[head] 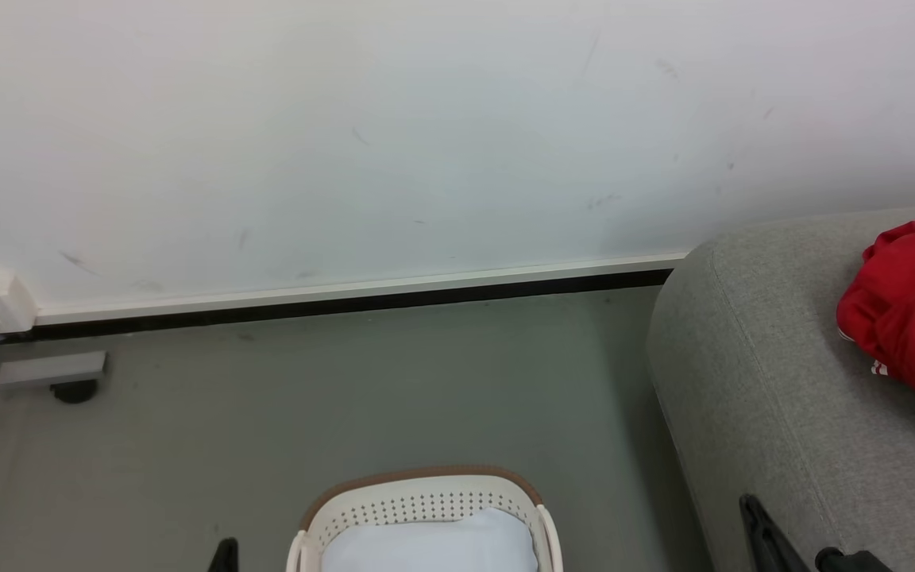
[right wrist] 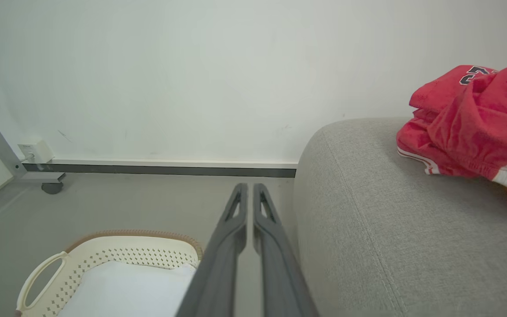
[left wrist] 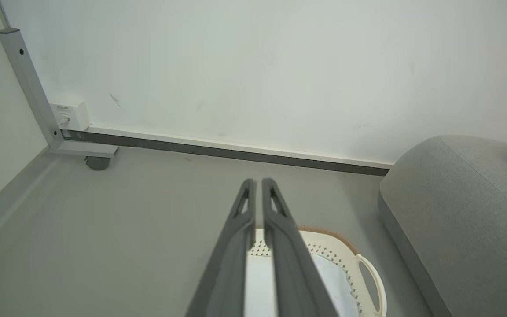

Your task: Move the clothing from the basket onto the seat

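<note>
Left pincer (left wrist: pixel 259 182), right pincer (right wrist: pixel 250 187) closed; one basket (head: pixel 418 477), one seat (head: pixel 759 381), one clothing heap (head: pixel 902 318).

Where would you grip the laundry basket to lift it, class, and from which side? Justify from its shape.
Likely one of the basket's side handles: each is an open loop standing out from the perforated wall, so a finger can hook through. Come from outside, over the floor, since the pale cloth covers the inside.

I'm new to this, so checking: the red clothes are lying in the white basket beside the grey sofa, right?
Not quite: the red clothes lie on the grey sofa, not in the white basket beside it; the head view shows it.
</note>
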